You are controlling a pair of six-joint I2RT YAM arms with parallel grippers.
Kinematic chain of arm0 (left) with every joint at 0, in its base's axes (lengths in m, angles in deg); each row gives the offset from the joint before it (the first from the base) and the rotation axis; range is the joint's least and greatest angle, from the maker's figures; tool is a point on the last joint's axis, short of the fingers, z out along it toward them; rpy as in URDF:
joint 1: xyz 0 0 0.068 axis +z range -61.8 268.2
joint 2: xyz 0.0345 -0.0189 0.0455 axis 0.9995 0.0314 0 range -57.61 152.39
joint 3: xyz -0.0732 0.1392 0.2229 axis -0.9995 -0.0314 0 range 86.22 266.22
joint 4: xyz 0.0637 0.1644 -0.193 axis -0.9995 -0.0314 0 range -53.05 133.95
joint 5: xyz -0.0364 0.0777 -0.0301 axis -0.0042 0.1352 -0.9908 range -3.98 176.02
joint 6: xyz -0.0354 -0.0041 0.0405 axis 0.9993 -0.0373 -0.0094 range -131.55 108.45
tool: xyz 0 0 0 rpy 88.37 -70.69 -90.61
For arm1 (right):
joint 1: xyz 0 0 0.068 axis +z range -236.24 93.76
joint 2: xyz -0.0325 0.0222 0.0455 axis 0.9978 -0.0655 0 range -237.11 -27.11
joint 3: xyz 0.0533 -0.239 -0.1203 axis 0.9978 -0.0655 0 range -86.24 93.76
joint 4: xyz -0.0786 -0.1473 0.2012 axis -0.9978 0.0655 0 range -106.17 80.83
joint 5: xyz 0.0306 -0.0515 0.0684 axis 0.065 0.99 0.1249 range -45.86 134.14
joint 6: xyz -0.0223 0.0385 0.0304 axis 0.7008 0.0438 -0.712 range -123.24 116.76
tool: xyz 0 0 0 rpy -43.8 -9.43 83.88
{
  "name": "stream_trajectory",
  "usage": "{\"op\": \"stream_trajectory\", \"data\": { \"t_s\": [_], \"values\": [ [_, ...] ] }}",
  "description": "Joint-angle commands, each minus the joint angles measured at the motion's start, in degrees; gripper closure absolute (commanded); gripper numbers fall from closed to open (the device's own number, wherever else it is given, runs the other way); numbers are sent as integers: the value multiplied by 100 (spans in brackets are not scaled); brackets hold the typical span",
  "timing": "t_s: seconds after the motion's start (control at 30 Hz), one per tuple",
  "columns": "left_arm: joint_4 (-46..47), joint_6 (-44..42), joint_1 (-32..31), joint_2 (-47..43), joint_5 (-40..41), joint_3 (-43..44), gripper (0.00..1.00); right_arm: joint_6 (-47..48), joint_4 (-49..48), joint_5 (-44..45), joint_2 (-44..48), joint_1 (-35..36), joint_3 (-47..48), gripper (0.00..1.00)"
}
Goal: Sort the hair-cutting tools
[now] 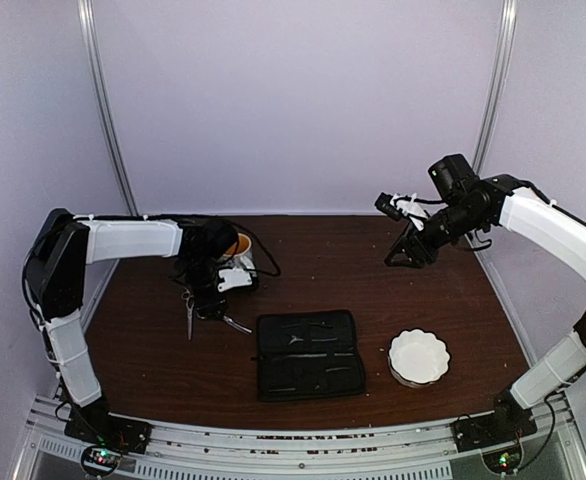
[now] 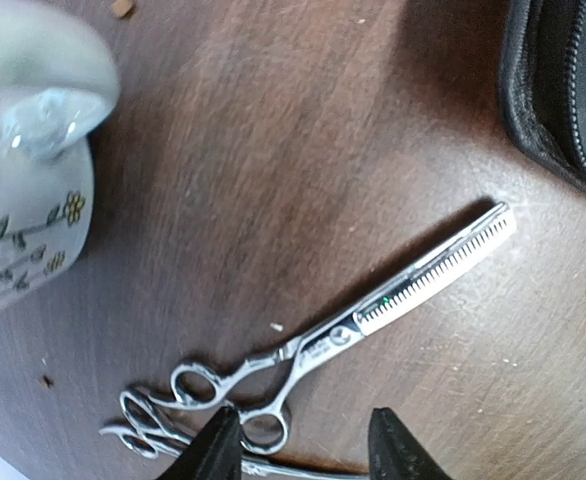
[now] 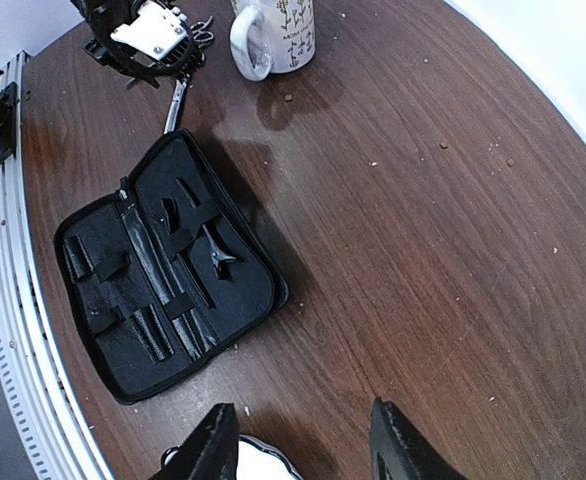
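1. While the black case (image 1: 308, 355) lies open mid-table, the right gripper (image 3: 300, 435) hangs far off, half-spread and empty.
2. Nearer, the left gripper (image 2: 301, 432), half-spread and empty, brackets one ring handle of the scissors (image 2: 373, 315).
3. Their blades slant away from it, tip toward the case.

Robot lab test cell. Left arm (image 1: 123, 240) and right arm (image 1: 558, 228) bolted to an aluminium rail (image 1: 303, 442) along the near edge of the wood-grain counter (image 1: 343, 255), cables hanging loose. Plain pale backdrop walls (image 1: 303, 100), bare metal poles (image 1: 103, 110) in the corners.
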Motion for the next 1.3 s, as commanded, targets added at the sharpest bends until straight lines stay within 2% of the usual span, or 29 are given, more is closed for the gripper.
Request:
{"op": "stream_trajectory", "data": {
  "t_s": [0.0, 0.4, 0.67, 0.83, 0.93, 1.03, 1.13, 1.27],
  "values": [
    [190, -564, -20, 292, -166, 249, 56, 62, -26, -180, 34, -25, 63, 54],
    [-22, -478, -103, 874, -510, 368, 64, 86, 13, -357, -67, -25, 86, 54],
    [-21, 221, -386, 527, -447, -360, 76, 101, 10, -362, -43, -28, 72, 54],
    [-59, 783, -579, 280, -462, -813, 80, 92, 55, -466, -108, -17, 138, 54],
    [46, 997, -680, 216, -450, -974, 79, 93, 91, -505, -164, -13, 191, 54],
    [129, 1272, -694, 231, -222, -1057, 71, 95, 119, -524, -171, 4, 219, 54],
    [190, 1455, -694, 260, 56, -1119, 70, 92, 105, -502, -121, 13, 189, 54],
    [189, 1497, -699, 267, 6, -1196, 70, 92, 93, -491, -88, 22, 158, 54]
  ]
}}
